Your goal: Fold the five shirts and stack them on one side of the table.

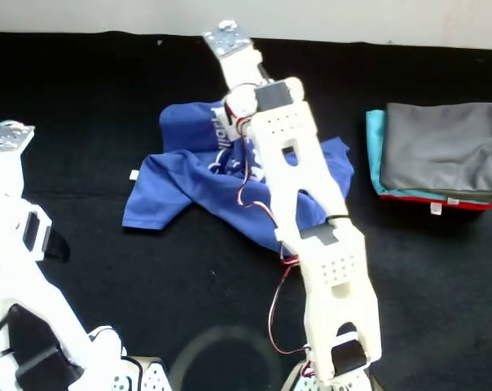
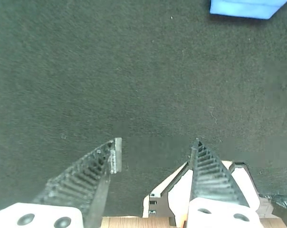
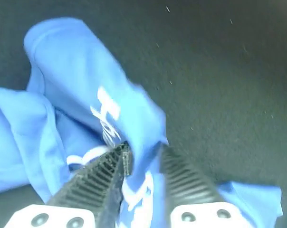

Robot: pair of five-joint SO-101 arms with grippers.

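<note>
A crumpled blue shirt (image 1: 199,176) lies on the black table near its middle. My right arm stretches over it, and my right gripper (image 3: 142,156) is slightly open over a fold of the blue shirt (image 3: 81,90) with white print, cloth showing between the two ridged fingers (image 3: 181,178). A stack of folded shirts (image 1: 441,155), grey on top with teal and red edges below, rests at the table's right side. My left gripper (image 2: 155,154) stands open over bare black cloth at the left, holding nothing; a corner of the blue shirt (image 2: 245,8) lies well beyond it.
The black tablecloth (image 1: 91,106) is bare to the left of the blue shirt. The left arm's white body (image 1: 22,285) fills the lower left corner. A pale wall strip runs along the table's far edge (image 1: 352,20).
</note>
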